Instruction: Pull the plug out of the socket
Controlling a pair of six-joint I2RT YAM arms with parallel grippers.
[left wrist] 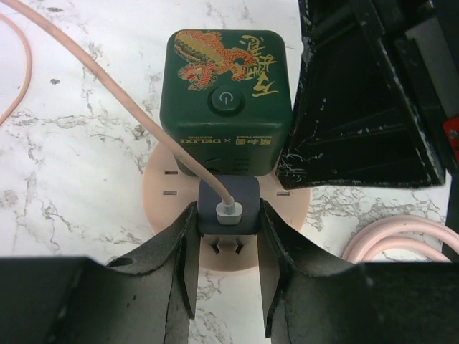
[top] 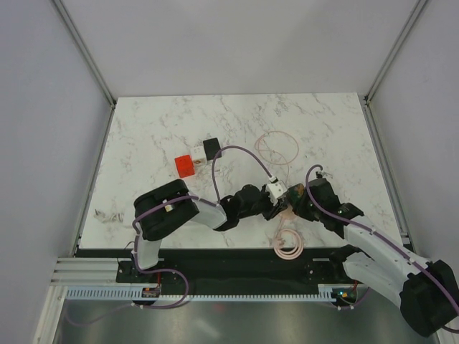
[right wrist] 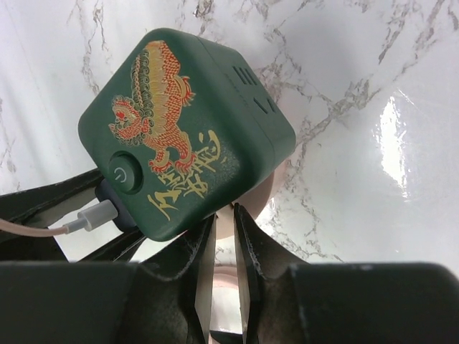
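Observation:
The socket [left wrist: 163, 188] is a round pink disc with outlet slots, flat on the marble table. A dark green cube adapter [left wrist: 226, 100] with a red and gold dragon and a power button stands plugged into it. In front of the cube sits a grey-blue plug [left wrist: 228, 204] with a white connector and a pink cable [left wrist: 122, 79]. My left gripper [left wrist: 228, 218] is shut on this plug, one finger on each side. My right gripper [right wrist: 224, 215] is nearly closed on the socket's pink rim [right wrist: 269, 190], under the green cube [right wrist: 186, 129]. Both grippers meet at the socket [top: 287, 212] in the top view.
A red block [top: 185, 166], a white block [top: 199, 155] and a black block [top: 212, 148] stand together at the table's middle left. The pink cable loops behind [top: 278, 149]. A coiled pink cord [top: 289, 244] lies at the near edge, also in the left wrist view [left wrist: 401, 236].

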